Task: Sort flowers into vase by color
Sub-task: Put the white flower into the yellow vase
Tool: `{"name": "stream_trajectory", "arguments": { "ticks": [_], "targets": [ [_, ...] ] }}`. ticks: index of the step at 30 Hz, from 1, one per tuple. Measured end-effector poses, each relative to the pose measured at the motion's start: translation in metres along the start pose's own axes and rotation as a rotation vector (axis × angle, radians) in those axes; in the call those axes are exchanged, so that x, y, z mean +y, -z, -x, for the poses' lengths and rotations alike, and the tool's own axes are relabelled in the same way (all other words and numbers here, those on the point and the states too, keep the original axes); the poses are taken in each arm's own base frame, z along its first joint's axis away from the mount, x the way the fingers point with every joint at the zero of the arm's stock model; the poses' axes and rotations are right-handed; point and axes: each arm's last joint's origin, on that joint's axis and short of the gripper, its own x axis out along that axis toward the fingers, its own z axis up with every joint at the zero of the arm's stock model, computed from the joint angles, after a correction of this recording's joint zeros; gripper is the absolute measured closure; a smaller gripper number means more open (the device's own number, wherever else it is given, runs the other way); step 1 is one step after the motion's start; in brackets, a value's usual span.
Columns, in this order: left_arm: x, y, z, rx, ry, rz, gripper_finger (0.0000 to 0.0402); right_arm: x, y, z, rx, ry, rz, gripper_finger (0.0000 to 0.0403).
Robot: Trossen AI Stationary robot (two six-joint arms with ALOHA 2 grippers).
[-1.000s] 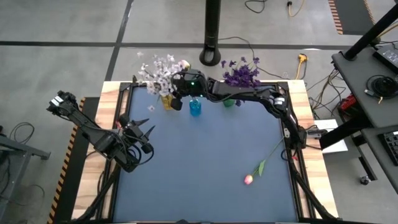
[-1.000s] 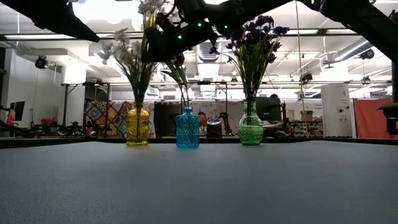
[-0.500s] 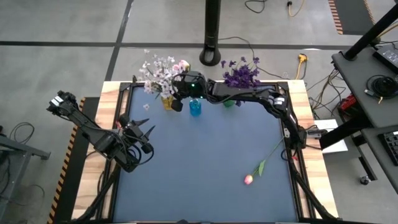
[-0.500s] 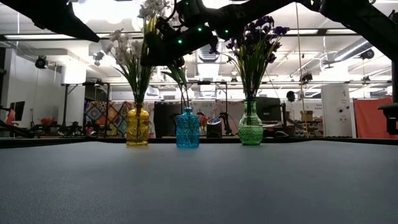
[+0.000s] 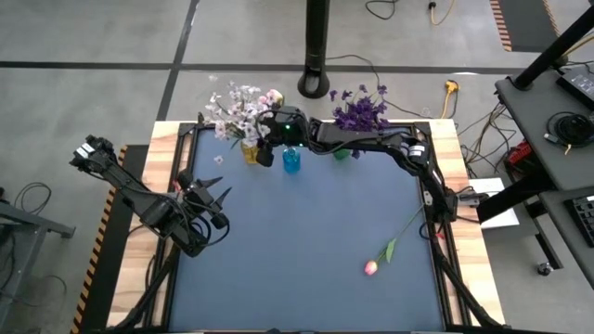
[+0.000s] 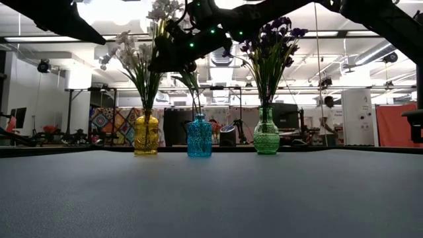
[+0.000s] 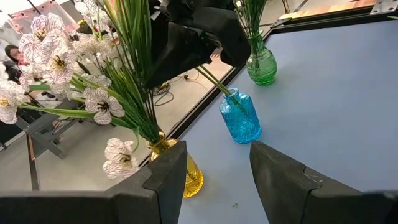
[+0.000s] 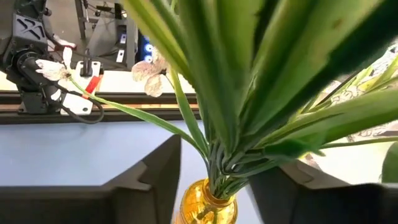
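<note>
Three vases stand in a row at the far edge of the desk: a yellow vase with white-lavender sprigs, a blue vase with green stems, and a green vase with dark purple blooms. The right gripper hangs over the yellow and blue vases; its fingers stand apart on either side of the sprigs' stems just above the yellow vase's neck, touching nothing that can be seen. A second ago they were shut, and the sprigs have since leaned slightly away. A pink tulip lies loose on the desk's near right part, well apart from both grippers. The left gripper waits over the desk's left side, fingers parted and empty, unchanged.
</note>
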Motion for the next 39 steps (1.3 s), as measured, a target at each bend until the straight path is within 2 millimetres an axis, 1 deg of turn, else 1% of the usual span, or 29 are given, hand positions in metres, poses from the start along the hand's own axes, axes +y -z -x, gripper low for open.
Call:
{"name": "stream_trajectory", "arguments": {
  "ticks": [2, 5, 8, 11, 15, 17, 19, 25, 28, 30, 39],
  "targets": [
    [0.000, 0.000, 0.000, 0.000, 0.000, 0.000, 0.0242, 0.000, 0.000, 0.000, 0.006, -0.002, 0.006, 0.0216],
    [0.000, 0.000, 0.000, 0.000, 0.000, 0.000, 0.0242, 0.000, -0.001, 0.001, 0.003, -0.001, 0.011, 0.0197],
    [0.000, 0.000, 0.000, 0.000, 0.000, -0.001, 0.0242, 0.000, -0.004, 0.003, -0.004, 0.000, 0.012, 0.0191],
    [0.000, 0.000, 0.000, 0.000, 0.000, -0.001, 0.0242, -0.001, -0.009, 0.007, -0.015, 0.002, 0.014, 0.0197],
    [0.000, 0.000, 0.000, 0.001, 0.000, -0.001, 0.0242, -0.003, -0.016, 0.013, -0.034, 0.007, 0.015, 0.0216],
    [0.000, 0.000, 0.000, 0.000, 0.000, -0.002, 0.0242, -0.003, -0.019, 0.014, -0.041, 0.008, 0.008, 0.0232],
    [0.000, 0.000, 0.000, 0.000, 0.000, -0.001, 0.0242, -0.004, -0.019, 0.015, -0.042, 0.009, 0.008, 0.0257],
    [0.000, 0.000, 0.000, 0.001, 0.000, -0.001, 0.0242, -0.003, -0.018, 0.014, -0.042, 0.007, 0.015, 0.0351],
    [0.000, 0.000, 0.000, 0.000, 0.000, -0.001, 0.0242, -0.003, -0.017, 0.013, -0.042, 0.007, 0.021, 0.0382],
    [0.000, 0.000, 0.000, 0.000, -0.001, -0.001, 0.0242, -0.003, -0.016, 0.011, -0.051, 0.009, 0.027, 0.0387],
    [0.000, 0.000, 0.000, 0.000, 0.000, -0.001, 0.0242, -0.002, -0.014, 0.008, -0.057, 0.010, 0.025, 0.0376]
  ]
}}
